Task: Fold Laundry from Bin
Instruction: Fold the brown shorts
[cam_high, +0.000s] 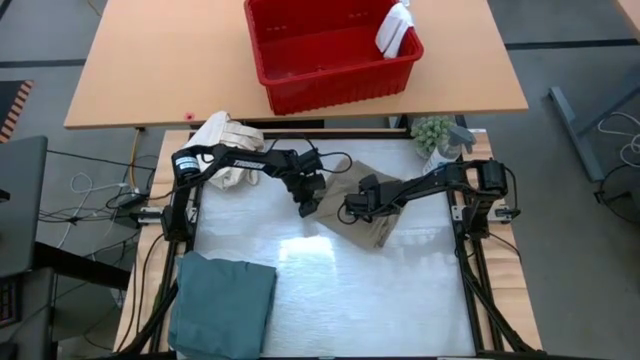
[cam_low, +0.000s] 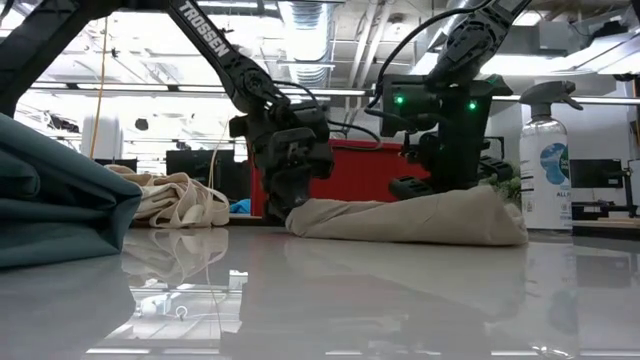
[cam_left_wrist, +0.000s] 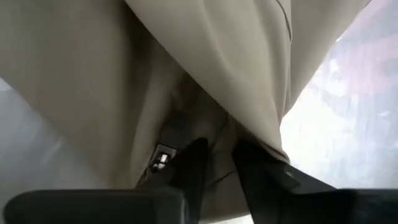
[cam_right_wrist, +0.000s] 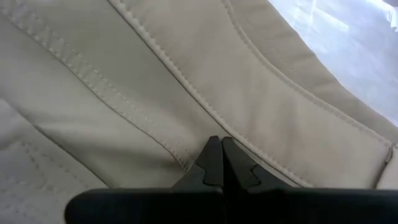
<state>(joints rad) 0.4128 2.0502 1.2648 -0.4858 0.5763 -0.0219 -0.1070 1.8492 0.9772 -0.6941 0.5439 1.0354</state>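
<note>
The tan khaki trousers (cam_high: 350, 175) lie folded in a low mound (cam_low: 420, 220) at the middle of the white table. My left gripper (cam_high: 308, 205) stands at their left end, slanting down, fingers a little apart (cam_left_wrist: 221, 165). My right gripper (cam_high: 350, 210) is shut on top of them, near the middle (cam_low: 415, 188). The red bin (cam_high: 330, 50) stands on the wooden table beyond, with a small white cloth (cam_high: 396, 30) draped over its right rim. A folded teal garment (cam_high: 225, 300) lies at the near left. My left gripper's fingertips (cam_left_wrist: 249, 168) sit at the trousers' left end, where a fold (cam_left_wrist: 217, 134) shows in the gap between them. Whether they still pinch it, I cannot tell. My right gripper comes slanting down from the right. Its shut fingertips (cam_right_wrist: 211, 155) meet the trousers' top layer beside a stitched seam (cam_right_wrist: 180, 152). No cloth shows between them, and the trousers lie flat on the table.
A cream bundled canvas cloth (cam_high: 225, 140) lies at the table's far left. A small green plant (cam_high: 432, 132) and a spray bottle (cam_low: 545, 160) stand at the far right. The near middle and near right of the table (cam_high: 380, 300) are bare.
</note>
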